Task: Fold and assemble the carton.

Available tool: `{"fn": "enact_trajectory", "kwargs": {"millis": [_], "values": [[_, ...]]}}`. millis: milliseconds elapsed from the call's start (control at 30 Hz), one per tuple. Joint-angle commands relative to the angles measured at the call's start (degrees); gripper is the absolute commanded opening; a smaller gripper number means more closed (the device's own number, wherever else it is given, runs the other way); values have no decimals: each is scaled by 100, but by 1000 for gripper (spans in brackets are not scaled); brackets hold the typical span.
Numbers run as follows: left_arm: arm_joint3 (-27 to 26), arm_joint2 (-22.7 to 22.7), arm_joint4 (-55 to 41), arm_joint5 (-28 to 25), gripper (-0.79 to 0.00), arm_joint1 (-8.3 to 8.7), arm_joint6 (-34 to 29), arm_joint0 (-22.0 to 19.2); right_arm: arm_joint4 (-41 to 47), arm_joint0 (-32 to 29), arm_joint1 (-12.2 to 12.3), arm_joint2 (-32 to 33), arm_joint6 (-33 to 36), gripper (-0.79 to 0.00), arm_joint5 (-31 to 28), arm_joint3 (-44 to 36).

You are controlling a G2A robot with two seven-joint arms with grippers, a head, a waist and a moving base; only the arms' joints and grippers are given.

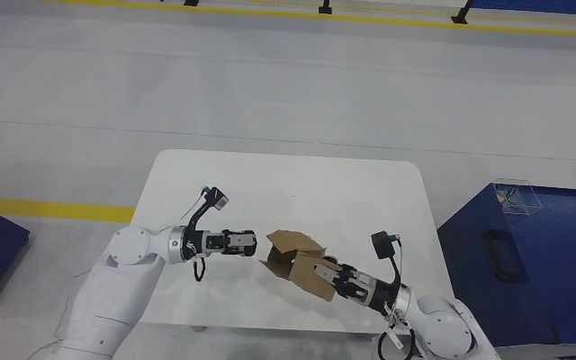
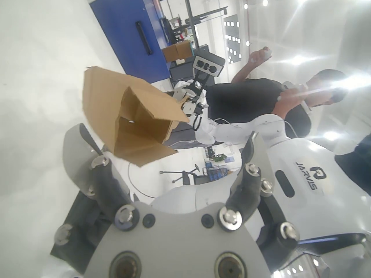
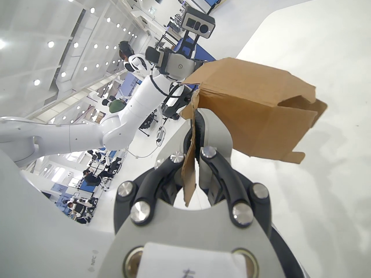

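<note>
Well, the brown carton point(image 1: 297, 256) is half open, with its flaps sticking out, over the front part of the white tabletop point(image 1: 270, 180). The right hand point(image 3: 194, 137) is clenched on one thin flap at the carton's edge. The cardboard is pinched flat between its two fingers point(image 3: 200, 125). The rest of the carton sticks out in front of that hand, and its open end is turned toward the other arm. The left hand point(image 2: 168, 143) is released. Its fingers point(image 2: 84, 151) are spread wide and hold nothing. It is just beside the carton and points at the open end. The two arms come in from the near side of the tabletop, one on each side of the carton.
</note>
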Motion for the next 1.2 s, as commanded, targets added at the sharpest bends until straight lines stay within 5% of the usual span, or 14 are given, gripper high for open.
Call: {"fn": "enact_trajectory", "kwargs": {"millis": [0, 200, 433, 1167], "values": [[-309, -109, 612, 149, 0, 68, 165, 156, 4, 27, 5, 1, 30, -785, 83, -15], [-1254, -230, 2474, 489, 0, 211, 819, 522, 199, 165, 14, -93, 240, -785, 315, -29], [-1842, -162, 3537, 1175, 0, 303, 868, 708, 142, 354, 5, -286, 249, -785, 412, -2], [-1588, 468, 3433, 1361, 0, 299, 855, 344, 21, 615, -20, -786, 113, -785, 156, 118]]}}
